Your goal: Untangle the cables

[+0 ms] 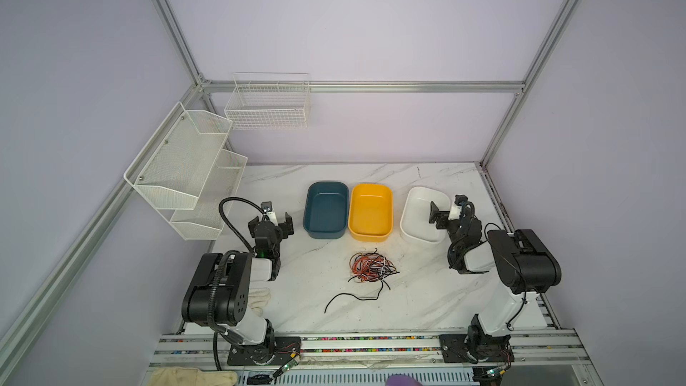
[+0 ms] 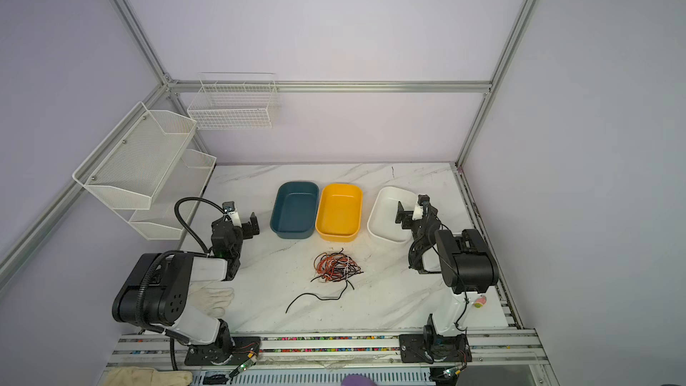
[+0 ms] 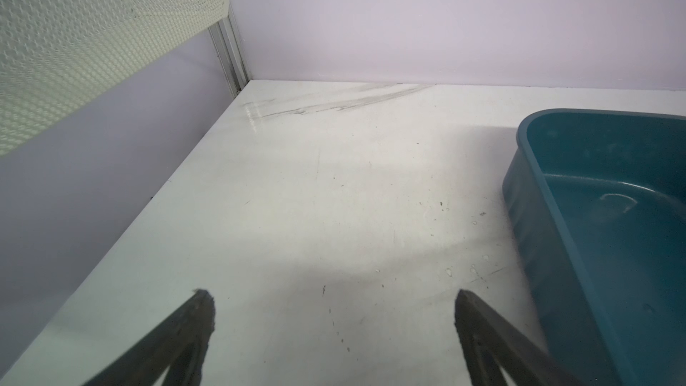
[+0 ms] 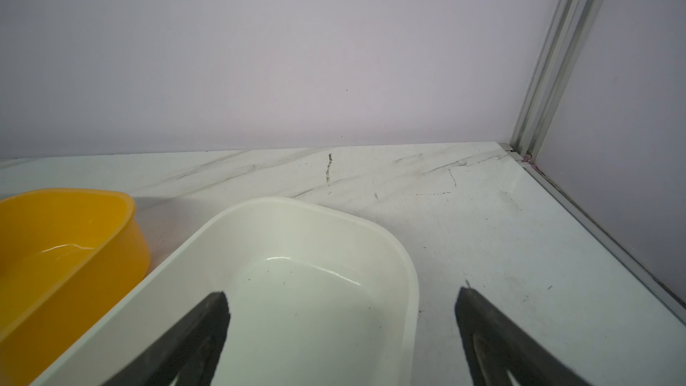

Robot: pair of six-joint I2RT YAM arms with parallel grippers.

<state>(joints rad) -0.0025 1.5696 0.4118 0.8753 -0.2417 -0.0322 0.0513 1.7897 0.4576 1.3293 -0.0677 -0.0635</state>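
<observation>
3 colours of string-thin wire (black, red-orange and white) made up the cables (image 1: 371, 267). They sat curled into 1 loose nest on the marble tabletop (image 1: 427, 291), at 6 o'clock from the yellow tub (image 1: 370, 212). 1 black strand (image 1: 356, 297) trailed out of the nest toward 7 o'clock and lay alone on the bare surface.

The left gripper (image 1: 271, 222) hung at 10 o'clock from the nest, just beside the teal tub (image 1: 326, 209). Its jaws were spread wide with nothing between them, and its wrist view showed only bare table there. The right gripper (image 1: 447, 207) hung at 2 o'clock from the nest, over the edge of the white tub (image 1: 419, 217), equally wide and empty.

These wires looked almost weightless, limp yet springy enough to keep their curl. A tug on any 1 would probably drag the whole nest along instead of freeing it. The jaws would need to close nearly all the way, and so thin a wire might slip out. The likeliest hold was the stray black strand, pinched well clear of the knot. The other gripper could pin the nest, and a slow pull would avoid tightening the loops.
</observation>
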